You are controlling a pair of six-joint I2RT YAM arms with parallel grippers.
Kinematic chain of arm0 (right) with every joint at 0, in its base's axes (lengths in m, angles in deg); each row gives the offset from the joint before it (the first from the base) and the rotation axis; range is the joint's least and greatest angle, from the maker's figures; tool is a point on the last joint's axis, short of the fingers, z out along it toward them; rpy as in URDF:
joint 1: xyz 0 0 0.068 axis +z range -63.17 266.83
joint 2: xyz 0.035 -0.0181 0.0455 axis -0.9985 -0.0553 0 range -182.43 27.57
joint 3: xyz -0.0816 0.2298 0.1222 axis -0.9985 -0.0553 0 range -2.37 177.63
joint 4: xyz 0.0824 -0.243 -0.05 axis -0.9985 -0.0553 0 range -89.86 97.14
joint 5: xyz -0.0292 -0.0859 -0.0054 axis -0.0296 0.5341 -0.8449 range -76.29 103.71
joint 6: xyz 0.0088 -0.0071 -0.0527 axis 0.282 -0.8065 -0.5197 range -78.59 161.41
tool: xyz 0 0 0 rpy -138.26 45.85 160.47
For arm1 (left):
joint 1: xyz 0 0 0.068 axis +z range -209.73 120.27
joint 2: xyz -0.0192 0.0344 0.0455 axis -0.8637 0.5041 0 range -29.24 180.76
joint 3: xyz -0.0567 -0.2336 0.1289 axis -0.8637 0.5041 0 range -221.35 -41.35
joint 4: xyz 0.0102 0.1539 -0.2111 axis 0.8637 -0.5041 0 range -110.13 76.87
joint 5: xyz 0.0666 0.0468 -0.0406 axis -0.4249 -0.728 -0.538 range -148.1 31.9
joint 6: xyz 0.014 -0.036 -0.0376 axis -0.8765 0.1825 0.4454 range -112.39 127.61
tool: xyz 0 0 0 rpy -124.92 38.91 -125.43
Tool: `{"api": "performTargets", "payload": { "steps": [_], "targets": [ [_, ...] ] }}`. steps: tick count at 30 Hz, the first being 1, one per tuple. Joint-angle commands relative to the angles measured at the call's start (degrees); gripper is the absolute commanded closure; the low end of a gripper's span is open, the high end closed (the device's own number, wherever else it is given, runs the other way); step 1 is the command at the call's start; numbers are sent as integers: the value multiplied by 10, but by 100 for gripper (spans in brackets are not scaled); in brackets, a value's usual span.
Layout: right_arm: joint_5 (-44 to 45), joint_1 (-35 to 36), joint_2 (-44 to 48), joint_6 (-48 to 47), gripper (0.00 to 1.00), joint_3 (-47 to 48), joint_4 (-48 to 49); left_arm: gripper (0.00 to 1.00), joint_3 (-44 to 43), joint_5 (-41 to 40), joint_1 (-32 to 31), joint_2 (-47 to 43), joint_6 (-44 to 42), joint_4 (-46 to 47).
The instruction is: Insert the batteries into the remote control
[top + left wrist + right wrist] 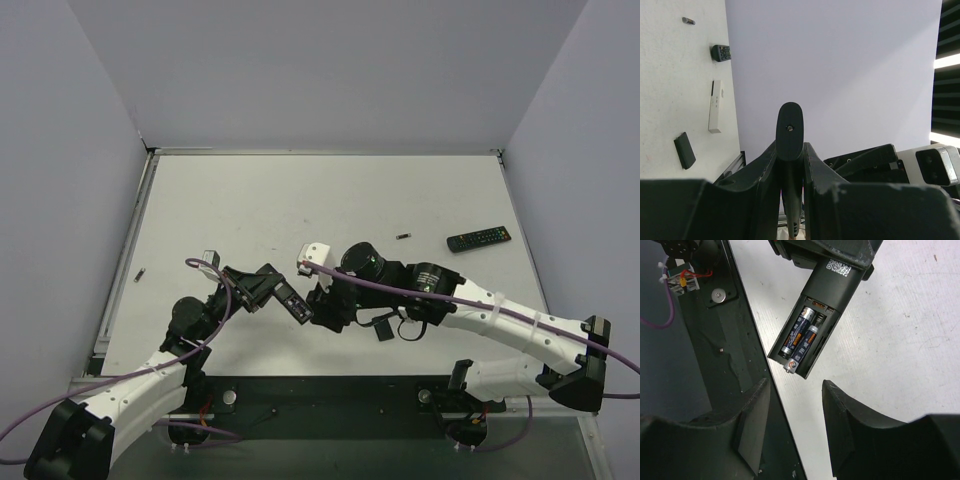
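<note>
My left gripper (262, 288) is shut on a black remote control (290, 298), holding it edge-on above the table; in the left wrist view the remote (789, 130) stands clamped between the fingers (812, 165). The right wrist view shows its open compartment (807, 335) with two batteries side by side. One battery (796, 334) lies seated. The other battery (809, 342) pokes its metal end past the compartment's lower rim. My right gripper (795, 420) hangs open close to the remote, nothing between its fingers. A loose battery (403, 236) lies farther back.
A second black remote (478, 238) lies at the right. A white remote (715, 107) and a dark battery cover (685, 150) rest on the table near my right arm. A small dark cylinder (140, 272) sits by the left rail. The dark base plate (715, 365) borders the table.
</note>
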Motion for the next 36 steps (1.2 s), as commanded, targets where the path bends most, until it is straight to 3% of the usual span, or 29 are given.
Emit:
{"api": "performTargets", "payload": {
  "steps": [1, 27, 36],
  "targets": [
    [-21, -9, -6, -21, 59, 0, 35, 100, 13, 7, 3, -11, 7, 37],
    [-31, -38, -39, -12, 62, -6, 63, 100, 6, 10, 3, -22, 6, 40],
    [-80, -42, 27, -81, 61, -20, 49, 100, 7, 20, 3, -21, 6, 40]
  ]
}}
